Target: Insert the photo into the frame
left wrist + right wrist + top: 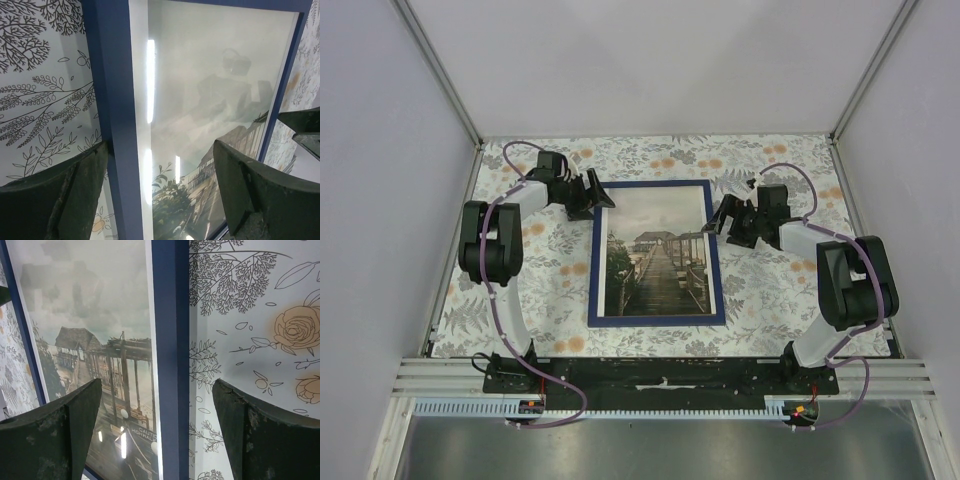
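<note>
The dark blue frame (595,262) lies front up in the middle of the floral table. The photo (655,262) of a pier with huts shows inside it behind the glass. My left gripper (597,196) is open just above the frame's upper left corner, its jaws either side of the left blue edge (111,100), with the photo (210,100) under reflecting glass. My right gripper (717,216) is open over the frame's right edge (171,350), jaws straddling it, with the photo (95,330) to the left.
The floral tablecloth (770,290) covers the table. White walls and metal posts enclose the back and sides. A metal rail (660,380) with the arm bases runs along the near edge.
</note>
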Tool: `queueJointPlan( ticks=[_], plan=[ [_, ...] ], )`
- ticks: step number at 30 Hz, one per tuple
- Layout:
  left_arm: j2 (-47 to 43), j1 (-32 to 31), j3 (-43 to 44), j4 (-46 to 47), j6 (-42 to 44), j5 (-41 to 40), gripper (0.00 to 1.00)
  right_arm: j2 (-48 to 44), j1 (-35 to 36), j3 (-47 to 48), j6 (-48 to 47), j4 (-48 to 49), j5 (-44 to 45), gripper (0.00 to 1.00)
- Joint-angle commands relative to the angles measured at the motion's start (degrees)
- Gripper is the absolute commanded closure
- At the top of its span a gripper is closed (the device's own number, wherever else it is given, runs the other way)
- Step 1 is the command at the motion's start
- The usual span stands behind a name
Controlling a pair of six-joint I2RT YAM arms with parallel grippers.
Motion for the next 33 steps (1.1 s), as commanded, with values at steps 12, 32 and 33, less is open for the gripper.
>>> queueJointPlan(
  ticks=[12,32,33],
  plan=[
    [-16.44,-2.54,-0.68,-6.06,3.26,-23.96,0.07,-7.69,0.60,10.30,-2.21,-15.40,9.83,0.02],
    [-47.83,-23.29,-23.18,-4.83,4.14,-39.36,0.04,-32.13,9.56,4.34,0.95,-19.02,18.71,0.02],
    [-48.54,-23.20,-23.80,-4.31,4.58,-39.80,0.04,-32.66,9.56,3.90,1.04,-19.11,19.23,0.02]
  ],
)
